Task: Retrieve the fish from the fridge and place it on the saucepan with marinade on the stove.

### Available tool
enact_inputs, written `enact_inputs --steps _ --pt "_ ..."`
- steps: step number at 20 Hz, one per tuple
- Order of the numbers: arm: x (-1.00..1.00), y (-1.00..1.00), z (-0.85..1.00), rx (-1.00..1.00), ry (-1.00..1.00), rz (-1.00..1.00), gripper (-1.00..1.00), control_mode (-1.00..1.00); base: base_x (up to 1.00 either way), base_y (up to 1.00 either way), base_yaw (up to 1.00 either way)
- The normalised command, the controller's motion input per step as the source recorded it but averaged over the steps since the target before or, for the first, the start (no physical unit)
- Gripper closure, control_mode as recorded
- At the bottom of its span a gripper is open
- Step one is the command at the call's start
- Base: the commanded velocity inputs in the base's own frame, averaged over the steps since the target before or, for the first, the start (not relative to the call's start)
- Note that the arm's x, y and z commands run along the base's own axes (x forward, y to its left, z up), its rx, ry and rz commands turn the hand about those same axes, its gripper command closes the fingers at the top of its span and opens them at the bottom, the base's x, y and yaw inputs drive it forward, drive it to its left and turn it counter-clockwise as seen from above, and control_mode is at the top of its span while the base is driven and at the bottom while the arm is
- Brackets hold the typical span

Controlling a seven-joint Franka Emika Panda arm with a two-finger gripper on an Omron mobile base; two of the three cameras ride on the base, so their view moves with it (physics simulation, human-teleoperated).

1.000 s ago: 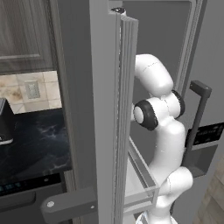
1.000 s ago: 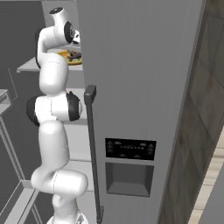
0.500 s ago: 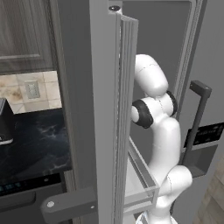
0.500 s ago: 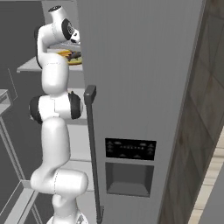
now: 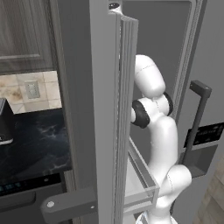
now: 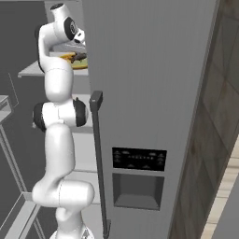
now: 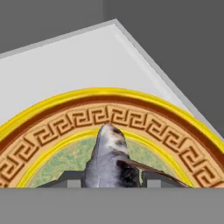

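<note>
— What's the pincer [image 7: 111,181] doing in there?

— It's down over the fish [image 7: 109,157], one dark fingertip [image 7: 70,180] on either side of the grey body. The tips sit right against its flanks, so the jaws look drawn in narrow around it. Whether they're truly squeezing it I can't tell from here.

— And the fish itself?

— Grey, with a paler pointed head aimed away from the hand and a thin dark fin trailing off to one side. It lies on a round plate [image 7: 48,131] with a bright yellow rim, a brown band, a tan ring of key-pattern fretwork and a mottled green middle.

— Where's the plate?

— On a pale shelf [image 7: 65,61] inside the fridge [image 6: 154,93], near a corner where the grey inner walls meet. From the right side you can see the plate's yellow edge high up on that shelf, with the robot's hand bent over it just beside the edge of the closed door.

— The rest of the arm?

— The white arm [image 5: 159,131] climbs from the base up into the open compartment. The left door [image 5: 113,109] is swung wide, edge-on to me, with a clear bin low on its inside. The closed right door carries a long dark bar handle [image 6: 99,158] and a dispenser panel [image 6: 139,161]. Off to the left there's dark marbled counter [image 5: 35,140] and a tiled wall
</note>
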Motion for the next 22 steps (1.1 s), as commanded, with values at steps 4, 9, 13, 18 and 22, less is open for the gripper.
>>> enact_inputs --steps 4,9,13,18,22 --pt "-0.32 0.00 0.00 0.00 -0.19 0.00 1.00 -1.00 0.00 0.00 0.00" --pt "-0.01 0.00 0.00 0.00 -0.01 0.00 1.00 -1.00 0.00 0.00 0.00" --pt "-0.09 0.00 -0.01 0.00 -0.04 0.00 1.00 -1.00 0.00 0.00 0.00" --pt "-0.29 0.00 -0.04 0.00 -0.04 0.00 1.00 -1.00 0.00 0.00 0.00" --pt "-0.44 -0.04 -0.23 0.00 0.00 0.00 1.00 -1.00 0.00 0.00 0.00"
